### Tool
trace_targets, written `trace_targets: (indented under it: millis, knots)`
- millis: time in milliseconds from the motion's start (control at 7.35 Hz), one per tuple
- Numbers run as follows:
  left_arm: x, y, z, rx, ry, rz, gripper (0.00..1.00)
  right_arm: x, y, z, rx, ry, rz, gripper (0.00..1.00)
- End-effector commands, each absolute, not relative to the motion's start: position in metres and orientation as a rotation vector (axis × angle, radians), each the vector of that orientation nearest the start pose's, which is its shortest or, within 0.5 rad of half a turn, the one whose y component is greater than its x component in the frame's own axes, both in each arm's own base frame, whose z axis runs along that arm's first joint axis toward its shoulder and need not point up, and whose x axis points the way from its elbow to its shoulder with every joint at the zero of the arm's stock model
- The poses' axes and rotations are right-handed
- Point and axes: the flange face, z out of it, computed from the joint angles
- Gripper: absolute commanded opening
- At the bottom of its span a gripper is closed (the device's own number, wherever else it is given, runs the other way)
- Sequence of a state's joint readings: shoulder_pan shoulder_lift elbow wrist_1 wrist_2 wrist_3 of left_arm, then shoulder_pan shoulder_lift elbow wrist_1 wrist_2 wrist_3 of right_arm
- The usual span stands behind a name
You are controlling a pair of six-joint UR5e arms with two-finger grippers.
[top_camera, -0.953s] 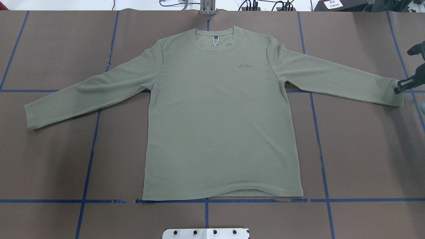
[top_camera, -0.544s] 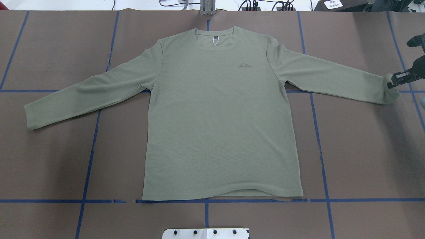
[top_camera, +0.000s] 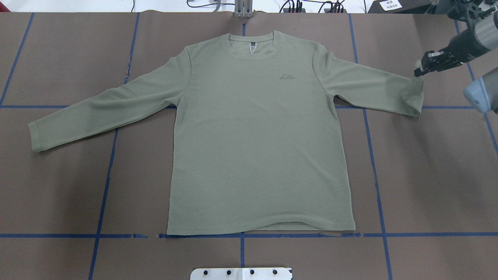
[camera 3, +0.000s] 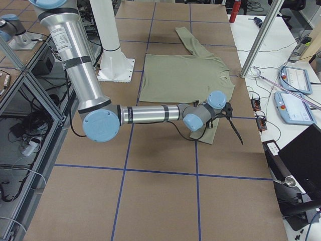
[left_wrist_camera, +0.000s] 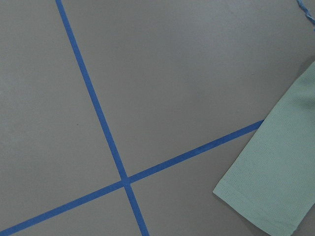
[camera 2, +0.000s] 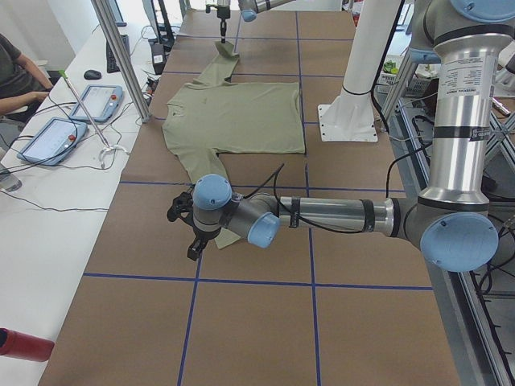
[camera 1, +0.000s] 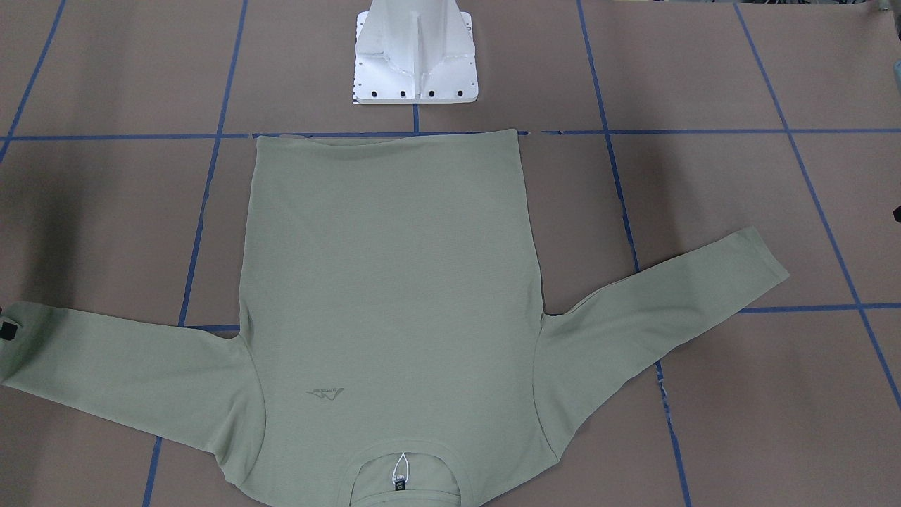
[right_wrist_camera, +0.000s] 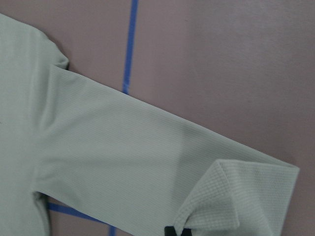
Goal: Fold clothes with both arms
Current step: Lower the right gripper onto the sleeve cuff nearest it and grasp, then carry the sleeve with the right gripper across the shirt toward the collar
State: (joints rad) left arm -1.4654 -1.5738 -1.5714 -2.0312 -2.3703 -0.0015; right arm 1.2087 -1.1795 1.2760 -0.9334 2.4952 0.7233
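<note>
The brown desk (top_camera: 428, 175), gridded with blue tape (top_camera: 379, 202), carries the green shirt (top_camera: 256, 136) spread flat, front up, with its hem just short of the white pedestal (camera 1: 415, 56). The right hand (top_camera: 419, 72) pinches the right cuff (top_camera: 413, 96), which is raised and curled inward. The left hand (camera 2: 193, 249) hovers by the other cuff (left_wrist_camera: 266, 196) — I cannot tell how wide it stands. Two tablets (camera 2: 50, 138) lie on the side desk (camera 2: 48, 209).

You're in a robotics lab: the worktop (top_camera: 428, 175) is covered in brown sheeting taped into squares with blue tape (top_camera: 376, 175), and a white pedestal (camera 1: 415, 56) is bolted onto it. The silver left arm (camera 2: 338, 215) and right arm (camera 3: 150, 113) reach across it. Teach pendants (camera 2: 52, 138) and cables lie on the white side bench (camera 2: 48, 209), beside aluminium frame posts (camera 2: 121, 60)
</note>
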Motion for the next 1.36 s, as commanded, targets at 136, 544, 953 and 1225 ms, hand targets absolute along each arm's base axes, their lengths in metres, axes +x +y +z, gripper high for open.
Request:
trace_targets:
  millis: [136,544,953,1225]
  knots:
    - [-0.008,-0.515,0.602,0.398,0.810,0.282,1.00,-0.317,-0.663,0.304,0.077,-1.219,0.061,0.00]
    - [-0.009,-0.511,0.608,0.389,0.810,0.276,1.00,-0.444,-0.626,0.147,0.255,-1.266,0.024,0.00]
    - [-0.010,-0.510,0.612,0.383,0.808,0.276,1.00,-0.531,-0.573,0.050,0.334,-1.282,0.014,0.00]
    - [-0.010,-0.504,0.619,0.370,0.807,0.272,1.00,-0.581,-0.570,0.043,0.310,-1.237,0.007,0.00]
